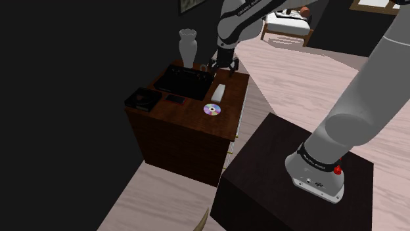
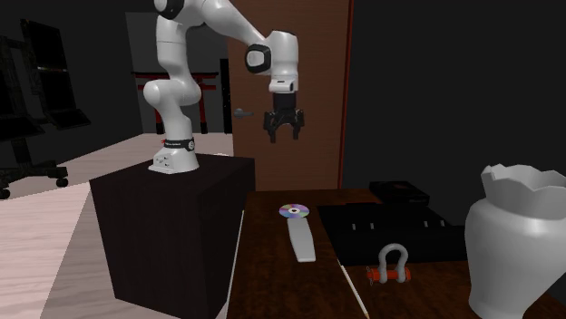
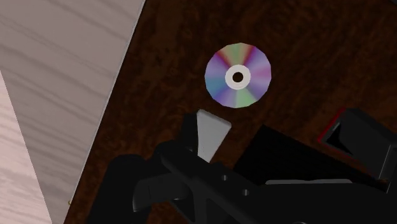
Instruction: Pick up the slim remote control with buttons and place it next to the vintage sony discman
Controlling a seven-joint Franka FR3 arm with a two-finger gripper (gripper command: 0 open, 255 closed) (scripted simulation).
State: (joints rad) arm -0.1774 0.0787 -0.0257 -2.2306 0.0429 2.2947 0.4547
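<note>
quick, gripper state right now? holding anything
Gripper: open, holding nothing. The white remote lies untouched on the wooden cabinet.

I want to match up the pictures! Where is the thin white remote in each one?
Shoulder view: the white remote lies on the brown cabinet, just above the rainbow disc.
Second exterior view: remote at lower middle, just below the disc.
Wrist view: remote beside the disc, one end pointing toward it.
Shared landmark: the rainbow disc.
</note>
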